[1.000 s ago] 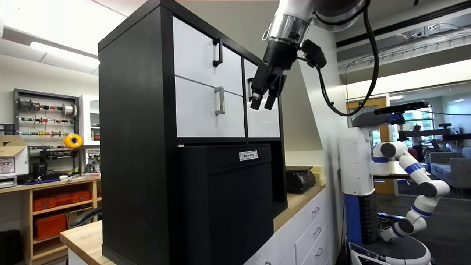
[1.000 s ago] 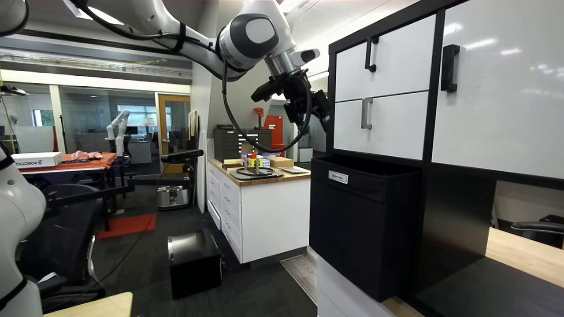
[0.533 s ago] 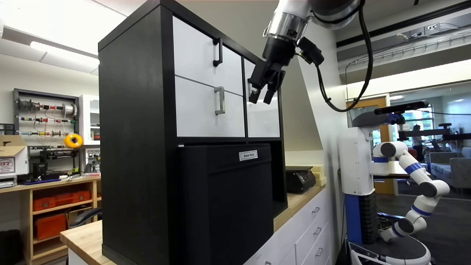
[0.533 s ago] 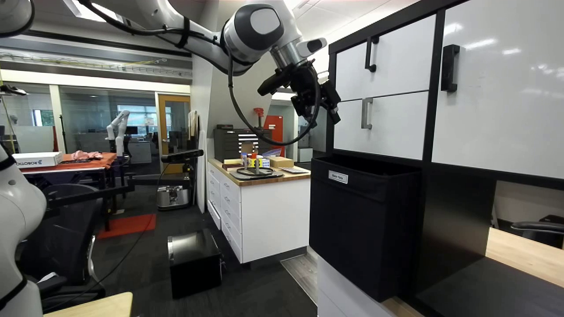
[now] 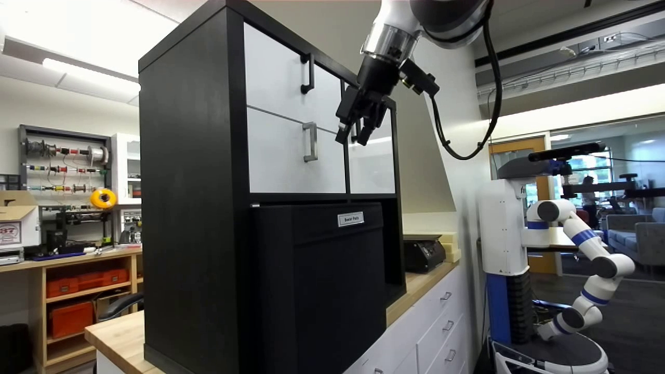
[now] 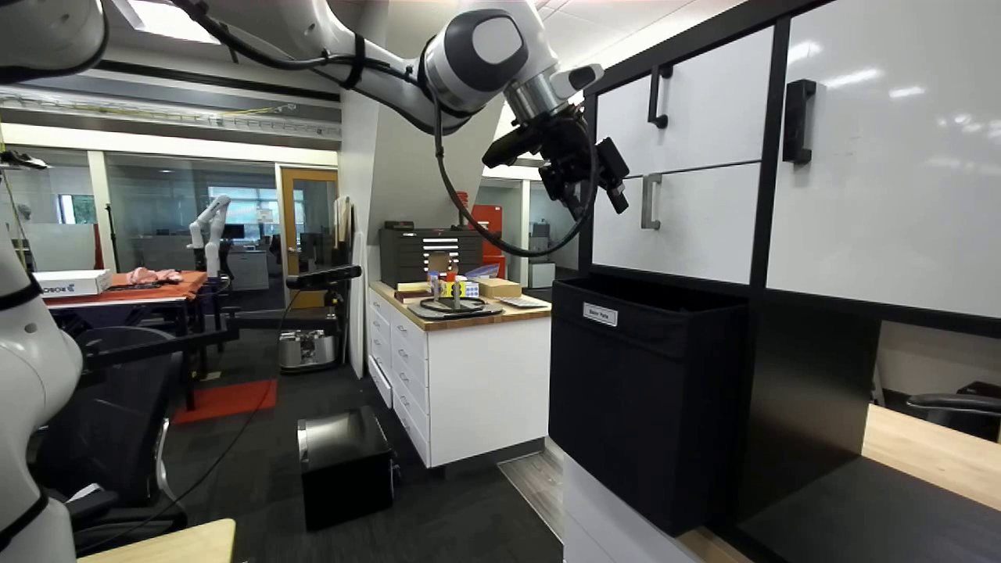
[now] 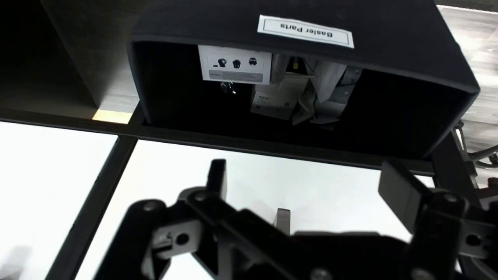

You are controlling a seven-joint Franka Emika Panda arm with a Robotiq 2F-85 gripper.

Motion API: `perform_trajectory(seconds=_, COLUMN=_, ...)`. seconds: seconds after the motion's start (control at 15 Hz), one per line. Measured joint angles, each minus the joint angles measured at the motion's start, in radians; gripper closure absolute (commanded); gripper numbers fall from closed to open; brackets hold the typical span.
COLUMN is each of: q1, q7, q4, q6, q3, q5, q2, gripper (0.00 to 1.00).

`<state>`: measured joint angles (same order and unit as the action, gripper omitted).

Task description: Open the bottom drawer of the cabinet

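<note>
The bottom drawer (image 5: 275, 161) has a flat white front and sits flush in the black cabinet (image 5: 187, 182). It also shows in an exterior view (image 6: 704, 227) and in the wrist view (image 7: 330, 190). Its silver-grey handle (image 5: 312, 143) stands upright at the centre (image 6: 647, 202). My gripper (image 5: 353, 136) is open and empty, in front of the cabinet and apart from the handle. In the wrist view the handle's end (image 7: 283, 221) shows between the open fingers, nearer the left one. The rest of the handle is hidden behind the gripper's linkage (image 7: 305, 184).
A black fabric bin (image 5: 332, 275) labelled "Basler Parts" juts out below the drawer; it holds white boxes (image 7: 235, 64). Above is a white drawer (image 6: 704, 102) with a black handle. Beside it is a white front (image 6: 891, 180) with a black handle.
My gripper has moved closer to the cabinet front and its silver-grey handle, rising a little early on. It has stayed open. The drawer and cabinet have not moved.
</note>
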<state>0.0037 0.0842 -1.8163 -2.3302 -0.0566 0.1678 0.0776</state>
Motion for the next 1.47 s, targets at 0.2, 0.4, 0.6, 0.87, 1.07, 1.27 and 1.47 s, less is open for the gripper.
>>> perform_trajectory(seconds=0.2, q1=0.0, q7=-0.001, q4=0.036, q6=-0.029, q3=0.002, q5=-0.001, q2=-0.036, gripper=0.0)
perform_trajectory(seconds=0.4, q1=0.0, q7=-0.005, q4=0.062, q6=-0.059, q3=0.008, q5=-0.001, q2=-0.062, gripper=0.0)
perform_trajectory(seconds=0.6, q1=0.0, q7=-0.012, q4=0.083, q6=-0.083, q3=0.018, q5=-0.008, q2=-0.082, gripper=0.0)
perform_trajectory(seconds=0.87, q1=0.0, q7=-0.045, q4=0.117, q6=-0.11, q3=0.027, q5=-0.047, q2=-0.117, gripper=0.0)
perform_trajectory(seconds=1.07, q1=0.0, q7=-0.063, q4=0.142, q6=-0.13, q3=0.028, q5=-0.072, q2=-0.146, gripper=0.0)
perform_trajectory(seconds=1.27, q1=0.0, q7=-0.074, q4=0.17, q6=-0.14, q3=0.028, q5=-0.081, q2=-0.175, gripper=0.25)
perform_trajectory(seconds=1.47, q1=0.0, q7=-0.08, q4=0.196, q6=-0.144, q3=0.028, q5=-0.084, q2=-0.197, gripper=0.39)
